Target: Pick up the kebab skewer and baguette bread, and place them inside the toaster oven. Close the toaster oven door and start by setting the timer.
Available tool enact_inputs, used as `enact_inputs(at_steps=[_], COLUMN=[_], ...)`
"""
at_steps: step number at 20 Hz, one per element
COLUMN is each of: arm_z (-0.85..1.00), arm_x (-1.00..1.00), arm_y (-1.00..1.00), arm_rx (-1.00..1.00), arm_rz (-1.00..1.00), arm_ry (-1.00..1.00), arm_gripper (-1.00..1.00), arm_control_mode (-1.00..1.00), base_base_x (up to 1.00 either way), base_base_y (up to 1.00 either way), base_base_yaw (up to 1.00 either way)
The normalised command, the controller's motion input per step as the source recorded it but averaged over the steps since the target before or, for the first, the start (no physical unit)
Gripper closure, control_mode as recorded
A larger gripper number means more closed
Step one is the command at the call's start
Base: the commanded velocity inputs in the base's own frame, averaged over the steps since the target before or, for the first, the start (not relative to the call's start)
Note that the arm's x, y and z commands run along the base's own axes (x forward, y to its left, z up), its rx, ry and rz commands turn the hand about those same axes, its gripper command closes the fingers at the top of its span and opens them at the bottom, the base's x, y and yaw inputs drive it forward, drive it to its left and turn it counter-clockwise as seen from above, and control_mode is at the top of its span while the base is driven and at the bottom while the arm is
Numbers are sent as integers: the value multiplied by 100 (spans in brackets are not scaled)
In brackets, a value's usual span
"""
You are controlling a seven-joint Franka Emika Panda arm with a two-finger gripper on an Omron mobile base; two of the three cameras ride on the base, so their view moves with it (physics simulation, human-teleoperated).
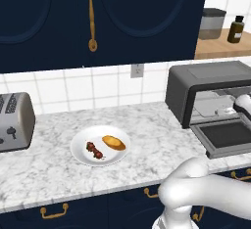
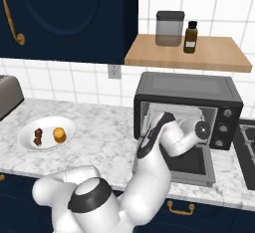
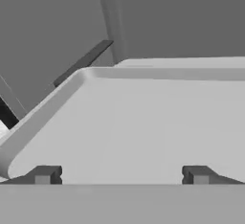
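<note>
Two items are still waiting on you: nothing has gone into the toaster oven (image 2: 187, 90) yet, though its door (image 2: 191, 165) already lies folded down flat on the marble counter (image 1: 147, 130). Loading, closing and setting the timer all look to be ahead. Your arm reaches into the open cavity, and in the hand view the gripper (image 3: 121, 174) faces a pale tray (image 3: 143, 122) inside, its two fingertips set wide apart with nothing between them. The white plate (image 1: 78, 147) sits well apart from the hand, off to its left along the counter, between the oven and the silver toaster (image 1: 14, 120). On it lie the baguette bread (image 1: 113, 142) and, just beside it, the kebab skewer (image 1: 94, 150).
</note>
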Motion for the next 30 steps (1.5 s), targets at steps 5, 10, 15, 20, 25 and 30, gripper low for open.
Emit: enact_inputs(at_steps=[5, 10, 15, 20, 25, 30], arm_z=[34, 85, 1, 0, 5, 0], arm_x=[-84, -97, -70, -19, -16, -1], arm_y=[-43, 44, 100, 100, 100, 100], arm_rx=[1, -2, -16, -13, -5, -10], arm_rz=[-3, 0, -1, 0, 1, 0], arm_ry=[40, 6, 5, 6, 9, 7], arm_gripper=[-100, -100, -100, -100, -100, -100], arm_control_mode=[-100, -100, -100, -100, -100, -100], base_base_x=[0, 0, 0, 0, 0, 0], base_base_y=[0, 0, 0, 0, 0, 0], base_base_yaw=[0, 0, 0, 0, 0, 0])
